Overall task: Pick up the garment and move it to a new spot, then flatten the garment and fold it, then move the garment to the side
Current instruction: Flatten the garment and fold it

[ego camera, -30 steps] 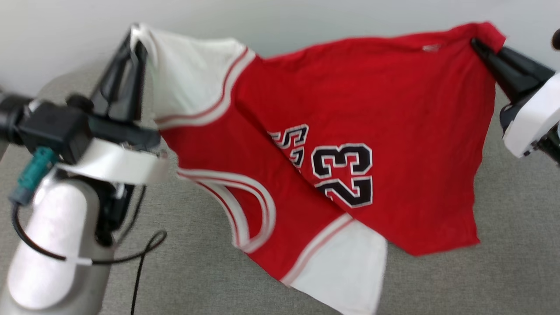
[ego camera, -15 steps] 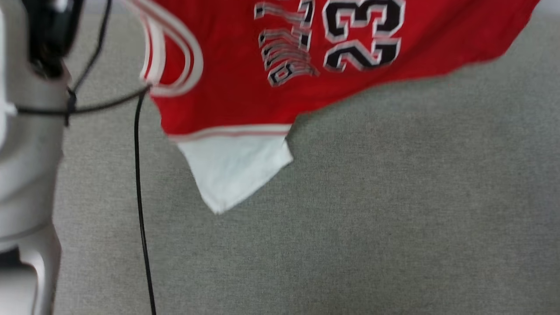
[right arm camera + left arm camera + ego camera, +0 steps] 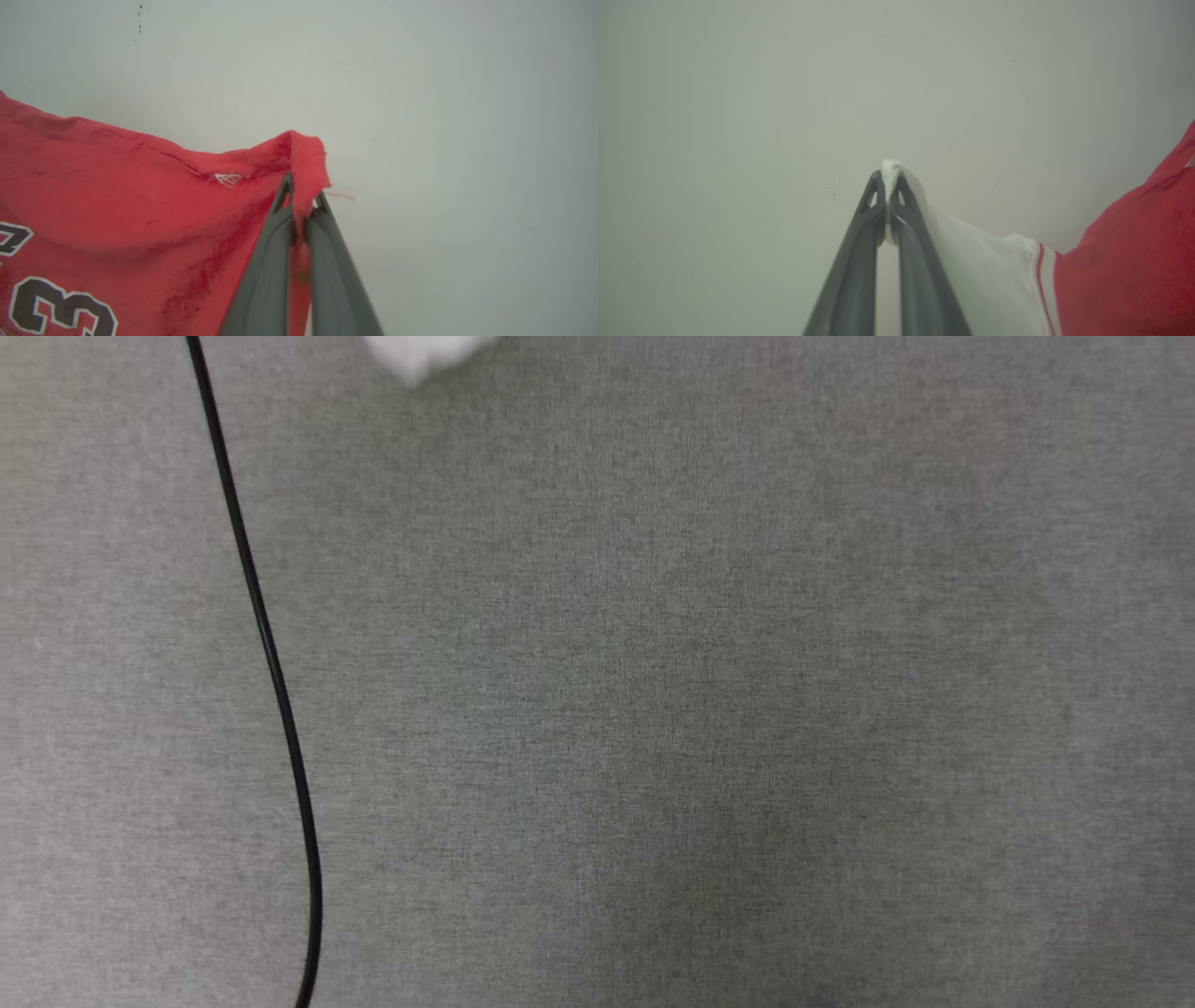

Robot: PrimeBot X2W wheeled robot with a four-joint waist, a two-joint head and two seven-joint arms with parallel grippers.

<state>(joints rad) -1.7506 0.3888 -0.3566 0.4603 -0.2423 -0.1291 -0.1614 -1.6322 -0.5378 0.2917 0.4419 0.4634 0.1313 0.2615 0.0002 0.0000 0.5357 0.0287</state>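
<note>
Left hand (image 3: pixel 887 186): clamped shut on white sleeve tip of garment (image 3: pixel 1125 280), raised before pale wall. Loose white corner (image 3: pixel 411 350) dangling above grey bench (image 3: pixel 653 709), black cable (image 3: pixel 271 663) at left. Right hand (image 3: pixel 301 200): pinched shut on red corner. Probable reason: two-point hold to spread cloth for laying flat. Long axis strung side to side, sleeve end leftward, red end rightward.

place: likely lab | signs: grey cloth surface (image 3: pixel 653 709), bare pale wall (image 3: pixel 738 93), black cable (image 3: pixel 271 663)
</note>
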